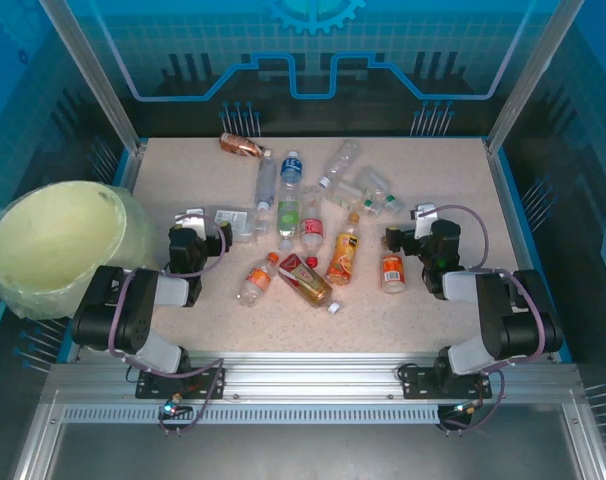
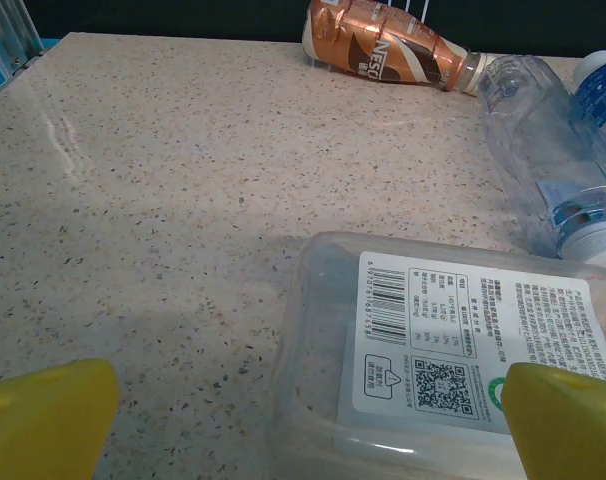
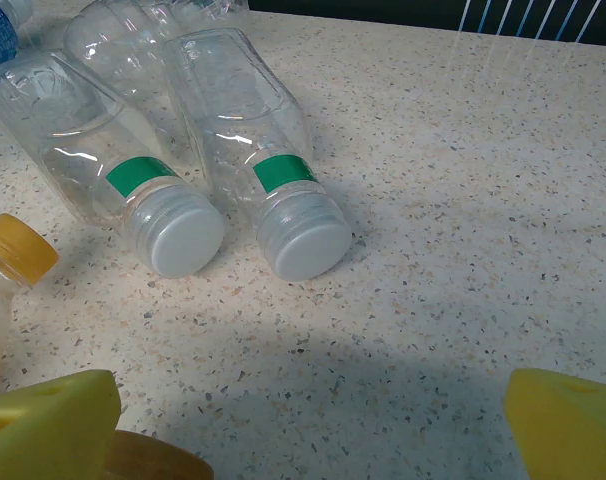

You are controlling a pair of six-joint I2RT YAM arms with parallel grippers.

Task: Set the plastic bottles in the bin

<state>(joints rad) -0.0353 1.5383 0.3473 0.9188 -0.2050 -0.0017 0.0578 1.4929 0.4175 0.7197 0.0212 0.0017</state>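
The speckled table (image 1: 453,180) carries all the plastic bottles (image 1: 303,235), strewn from its centre toward 12 o'clock, so none of the job looks done. The bin (image 1: 58,245) stands off the table's edge at 9 o'clock, beside the left arm (image 1: 123,320), which probably makes that arm the natural carrier. The left gripper (image 2: 303,415) sits low at 9 o'clock, jaws wide apart. The end of a flat clear bottle (image 2: 453,360) with a white label lies between its fingers, unclamped, seemingly lined up for a grasp. The right gripper (image 3: 308,420), at 3 o'clock, is likewise spread and empty. It faces two white-capped clear bottles (image 3: 273,160) lying close together toward its 11 o'clock.
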